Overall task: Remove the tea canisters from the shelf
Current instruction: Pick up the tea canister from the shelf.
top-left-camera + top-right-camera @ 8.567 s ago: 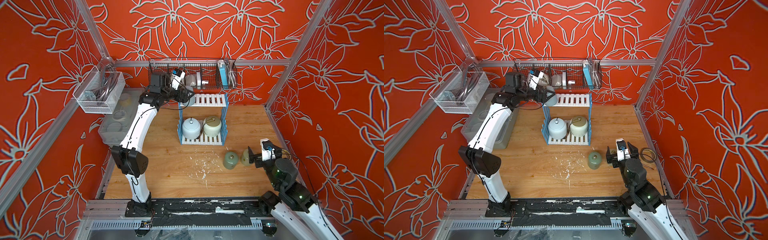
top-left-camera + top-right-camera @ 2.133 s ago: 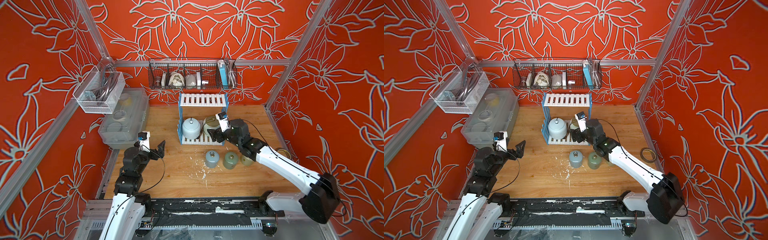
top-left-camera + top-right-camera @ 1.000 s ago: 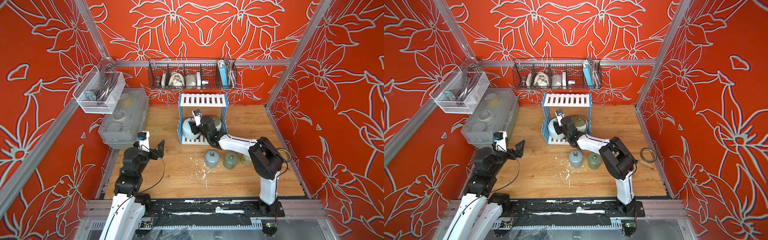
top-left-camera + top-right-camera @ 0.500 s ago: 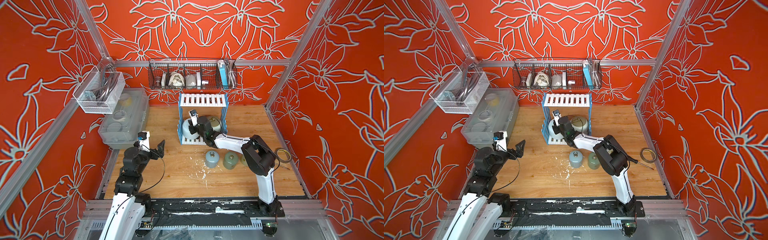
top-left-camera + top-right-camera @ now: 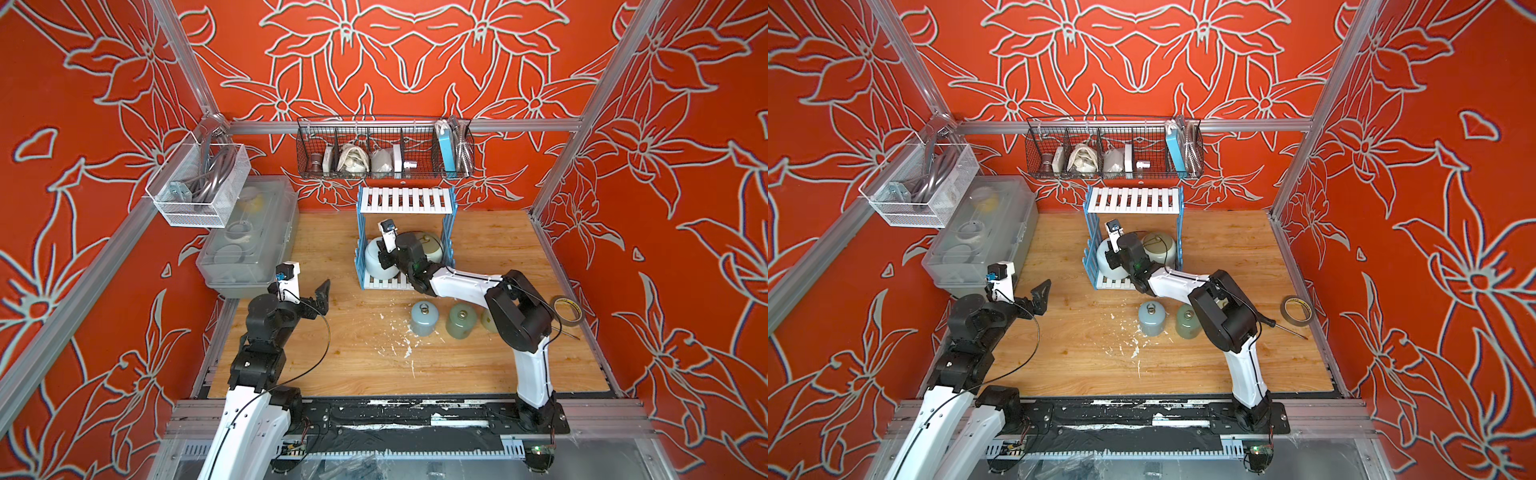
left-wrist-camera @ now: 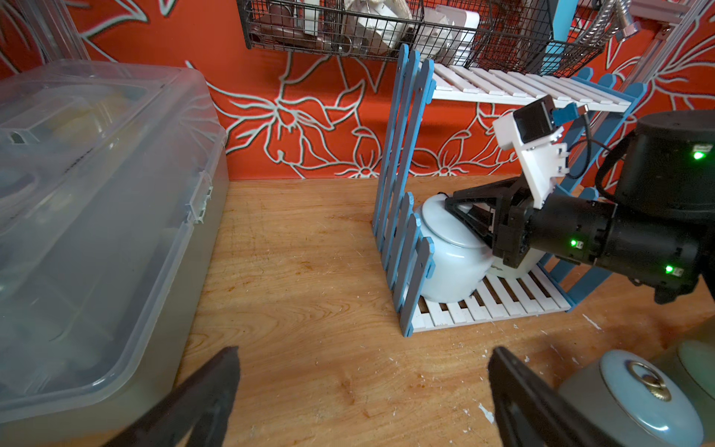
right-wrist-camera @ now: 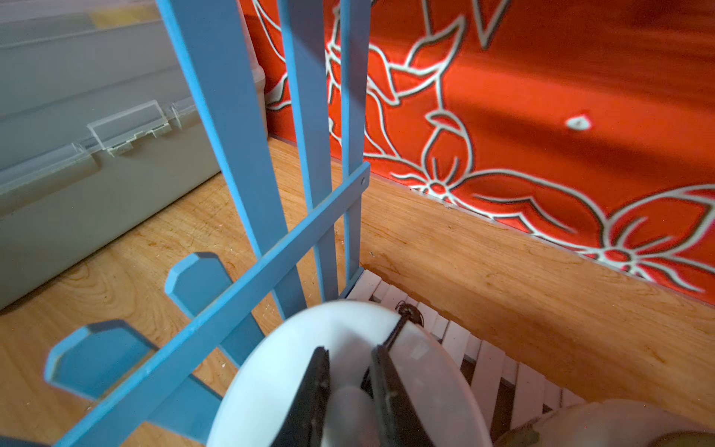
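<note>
Right hand [image 7: 350, 352]: a second ago its jaws stand half apart over the shelf's [image 5: 405, 199] lower tier. Now they are drawn nearly together at the centre of the lid [image 6: 445, 228] of the pale blue canister [image 6: 445, 267]. Whether they pinch the knob or its ring is too blurred to tell. The canister sits flat on the lower tier, against the shelf's fence side nearest the storage box, not yet lifted.

Left hand [image 6: 363, 356]: unchanged, jaws fully spread, holding nothing, hovering over the table [image 5: 353, 365] well off that same side of the shelf.

Judgement: grip made, so the lift-out of the fourth canister is the step in hand. The upper tier overhangs, so it likely has to come out forward, not up.

Count:
- Tea canisters: five.
  - On the shelf, lower tier: two, the pale blue one and the cream squat canister [image 5: 432, 245] beside it.
  - On the table in front of the shelf: three in a row, blue-grey canister [image 5: 424, 318], sage green canister [image 5: 460, 320], small cream canister [image 5: 487, 322], the last partly hidden by the right arm.
- Upper tier: nothing on it.
- Clear storage box [image 5: 249, 232]: one.
- Black wire basket [image 5: 384, 147]: one.
- Mesh basket [image 5: 199, 183]: one.
- Tape roll [image 5: 567, 309]: one.
</note>
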You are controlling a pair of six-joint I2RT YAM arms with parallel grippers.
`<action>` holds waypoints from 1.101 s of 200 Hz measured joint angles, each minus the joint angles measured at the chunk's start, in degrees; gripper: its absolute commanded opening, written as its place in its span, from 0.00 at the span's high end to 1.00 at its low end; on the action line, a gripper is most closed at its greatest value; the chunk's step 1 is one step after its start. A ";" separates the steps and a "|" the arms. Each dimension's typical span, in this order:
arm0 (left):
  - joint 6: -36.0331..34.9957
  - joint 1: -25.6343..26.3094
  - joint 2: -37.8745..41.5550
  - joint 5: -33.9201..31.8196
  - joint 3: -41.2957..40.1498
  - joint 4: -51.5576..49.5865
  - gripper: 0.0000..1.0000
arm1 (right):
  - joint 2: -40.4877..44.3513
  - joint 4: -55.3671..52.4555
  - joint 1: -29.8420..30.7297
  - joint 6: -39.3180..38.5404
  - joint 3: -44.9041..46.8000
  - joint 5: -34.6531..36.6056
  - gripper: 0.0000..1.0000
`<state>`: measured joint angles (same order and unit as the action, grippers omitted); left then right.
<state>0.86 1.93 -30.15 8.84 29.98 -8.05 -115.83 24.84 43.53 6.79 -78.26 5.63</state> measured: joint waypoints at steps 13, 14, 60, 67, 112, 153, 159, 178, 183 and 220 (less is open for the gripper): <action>-0.20 0.00 0.00 -0.04 0.00 0.09 0.01 | 0.42 -0.96 0.00 0.11 -0.04 -0.17 1.00; -0.20 0.00 0.00 -0.04 0.00 0.09 0.01 | 0.44 -1.03 0.00 0.13 -0.04 -0.17 1.00; -0.61 0.00 0.02 -0.04 -0.02 0.15 0.01 | 2.84 -6.10 0.00 0.81 0.00 -0.85 1.00; -0.68 0.00 0.02 -0.02 -0.11 0.39 0.01 | 3.34 -6.82 0.00 1.01 0.11 -0.98 1.00; -0.90 -0.07 0.02 0.00 -0.15 0.46 0.01 | 8.94 -10.25 0.00 1.49 2.64 -1.64 1.00; -0.87 -0.39 0.00 0.02 -0.22 0.35 0.01 | 15.56 -12.04 0.04 2.84 4.22 -2.34 1.00; -0.94 -0.39 0.02 -0.02 -0.22 0.42 0.01 | 16.46 -12.26 0.04 2.99 4.31 -2.56 1.00; -0.90 -0.42 0.00 0.02 -0.22 0.42 0.01 | 19.52 -12.63 0.20 3.52 5.42 -2.67 1.00; -0.87 -0.44 0.00 0.04 -0.22 0.35 0.01 | 20.33 -12.85 0.28 3.72 5.75 -2.67 1.00; -1.03 -0.46 -0.02 -0.04 -0.22 0.28 0.01 | 24.22 -14.97 1.68 4.33 6.49 -2.67 1.00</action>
<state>-0.16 1.48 -30.17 8.80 29.76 -7.77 -91.61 9.87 45.21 11.11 -71.77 2.96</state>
